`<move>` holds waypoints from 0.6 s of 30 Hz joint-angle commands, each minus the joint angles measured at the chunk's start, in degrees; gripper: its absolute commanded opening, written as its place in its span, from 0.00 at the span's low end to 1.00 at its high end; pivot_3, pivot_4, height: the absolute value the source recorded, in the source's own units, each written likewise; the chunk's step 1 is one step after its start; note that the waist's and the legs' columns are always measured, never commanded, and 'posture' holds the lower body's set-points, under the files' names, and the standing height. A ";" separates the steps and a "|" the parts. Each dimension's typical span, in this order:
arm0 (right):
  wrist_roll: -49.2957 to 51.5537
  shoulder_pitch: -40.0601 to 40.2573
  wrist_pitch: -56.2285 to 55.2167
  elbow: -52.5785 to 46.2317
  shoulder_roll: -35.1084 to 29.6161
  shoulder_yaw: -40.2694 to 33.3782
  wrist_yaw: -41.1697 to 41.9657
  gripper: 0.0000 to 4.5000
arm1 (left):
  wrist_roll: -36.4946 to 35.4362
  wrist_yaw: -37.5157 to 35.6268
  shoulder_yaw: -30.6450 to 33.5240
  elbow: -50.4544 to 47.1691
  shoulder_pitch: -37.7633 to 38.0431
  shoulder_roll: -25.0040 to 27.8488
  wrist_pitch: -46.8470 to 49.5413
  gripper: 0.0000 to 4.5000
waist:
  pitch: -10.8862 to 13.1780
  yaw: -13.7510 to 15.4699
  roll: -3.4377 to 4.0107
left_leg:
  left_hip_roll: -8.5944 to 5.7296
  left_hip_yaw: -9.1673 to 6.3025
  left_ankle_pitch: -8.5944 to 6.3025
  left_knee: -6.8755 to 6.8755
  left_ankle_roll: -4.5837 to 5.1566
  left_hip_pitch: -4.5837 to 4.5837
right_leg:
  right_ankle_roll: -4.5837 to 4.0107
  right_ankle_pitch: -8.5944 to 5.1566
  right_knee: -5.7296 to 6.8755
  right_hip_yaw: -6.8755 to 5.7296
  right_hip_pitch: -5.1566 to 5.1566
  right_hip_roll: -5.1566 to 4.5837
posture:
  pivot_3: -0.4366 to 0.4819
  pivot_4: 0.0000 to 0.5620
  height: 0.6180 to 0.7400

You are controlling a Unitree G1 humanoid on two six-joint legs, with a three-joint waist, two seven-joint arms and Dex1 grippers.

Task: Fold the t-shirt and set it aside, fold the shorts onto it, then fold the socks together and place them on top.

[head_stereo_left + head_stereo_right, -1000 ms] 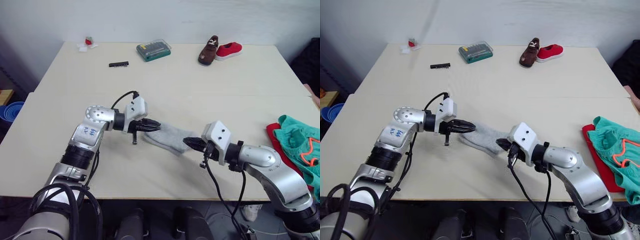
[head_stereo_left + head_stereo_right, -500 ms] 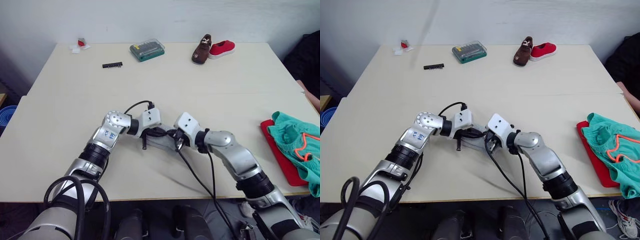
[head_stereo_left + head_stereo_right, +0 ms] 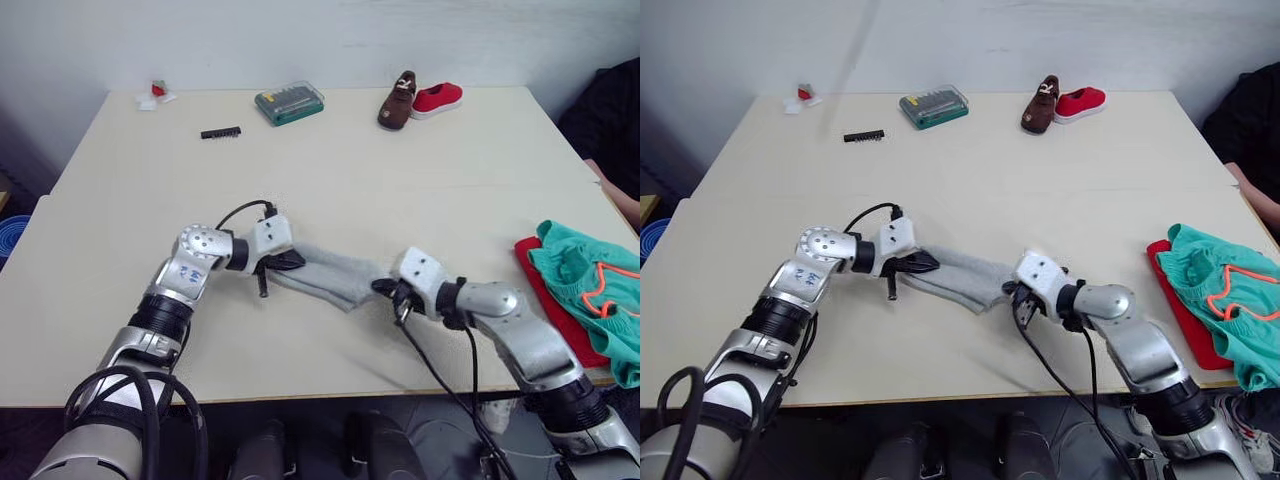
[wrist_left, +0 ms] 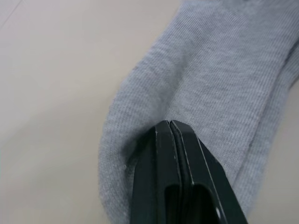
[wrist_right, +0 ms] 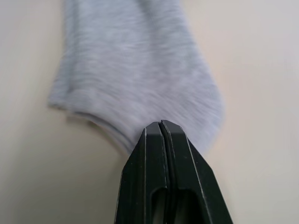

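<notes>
Right now we have the socks (image 3: 333,276) stretched between our two grippers, and that line is what the next move depends on. Their long axis runs from our left gripper (image 3: 287,262) to our right gripper (image 3: 384,288), across the table (image 3: 420,190) in front of us. In the left wrist view the black fingers (image 4: 174,168) are pressed together with grey knit caught between them, so we judge this one to be pinching one end of the socks. In the right wrist view the fingers (image 5: 164,163) are also pressed together at the edge of the other end; whether cloth actually sits between them we cannot tell. The shorts (image 3: 590,285) lie heaped on the t-shirt (image 3: 548,282), well apart from the socks, out past the right gripper, at the table's right edge. So the right arm is the nearer one to that pile, and we judge that the socks must travel along their own axis, past the right gripper, to reach it.
</notes>
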 commanded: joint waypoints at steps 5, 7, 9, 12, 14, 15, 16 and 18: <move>7.01 -8.06 5.25 -3.86 3.74 -4.32 -2.12 0.00 | -6.21 0.38 4.17 -9.93 0.70 -1.02 8.86 0.00 | 0.01 0.02 0.01 | -0.02 -0.01 -0.01 0.03 0.02 -0.08 | 0.00 0.00 -0.02 0.00 -0.05 0.00 | 0.48 0.27 1.00; 4.83 -8.77 4.01 -2.31 4.38 -0.46 -1.98 0.00 | -6.42 0.98 4.51 -11.97 0.94 -0.39 10.81 0.00 | 0.01 0.09 0.01 | -0.01 -0.01 0.00 -0.03 0.01 -0.07 | 0.00 0.00 -0.03 0.00 -0.05 0.00 | 0.48 0.27 1.00; 1.56 -8.73 1.98 -0.08 4.07 3.88 -1.74 0.00 | -7.24 1.17 5.22 -13.96 1.33 0.59 13.36 0.00 | 0.01 0.01 0.01 | -0.03 0.00 0.00 -0.07 0.01 -0.08 | 0.00 0.00 -0.02 -0.01 -0.04 0.00 | 0.48 0.27 1.00; -3.85 -8.04 -2.18 4.99 3.56 9.22 -2.41 0.00 | -9.13 2.47 7.73 -17.35 2.29 2.19 18.42 0.00 | 0.01 -0.04 0.01 | -0.05 0.03 -0.01 -0.08 0.02 -0.10 | 0.00 0.00 -0.01 0.00 -0.05 0.01 | 0.48 0.27 1.00; -7.69 -7.09 -6.44 8.71 3.03 12.52 -2.33 0.00 | -12.45 3.96 11.45 -21.71 4.25 3.74 25.32 0.09 | 0.02 -0.05 0.02 | -0.05 0.04 0.00 -0.11 0.02 -0.11 | 0.00 0.00 -0.01 0.00 -0.06 0.02 | 0.48 0.27 1.00; -9.15 -6.64 -8.23 10.33 2.91 13.65 -2.20 0.00 | -14.25 4.69 13.38 -23.98 5.39 4.49 28.71 0.12 | 0.02 -0.18 0.02 | -0.04 0.04 0.00 -0.13 0.01 -0.11 | 0.00 0.00 0.00 0.00 -0.06 0.03 | 0.48 0.27 1.00; -10.31 -6.08 -9.39 11.36 2.48 14.86 -1.54 0.00 | -16.50 6.88 16.72 -25.83 6.62 4.79 33.97 0.18 | 0.02 -0.30 0.02 | -0.03 0.04 0.00 -0.14 0.01 -0.10 | 0.02 -0.01 0.01 0.01 -0.05 0.03 | 0.48 0.27 1.00; -11.14 -5.49 -10.34 12.13 2.27 15.63 -0.67 0.00 | -19.33 10.11 20.69 -27.83 8.30 5.20 41.39 0.31 | 0.00 -0.30 0.00 | 0.00 0.02 0.03 -0.16 -0.05 -0.04 | 0.02 -0.02 0.01 0.03 -0.02 0.06 | 0.48 0.27 1.00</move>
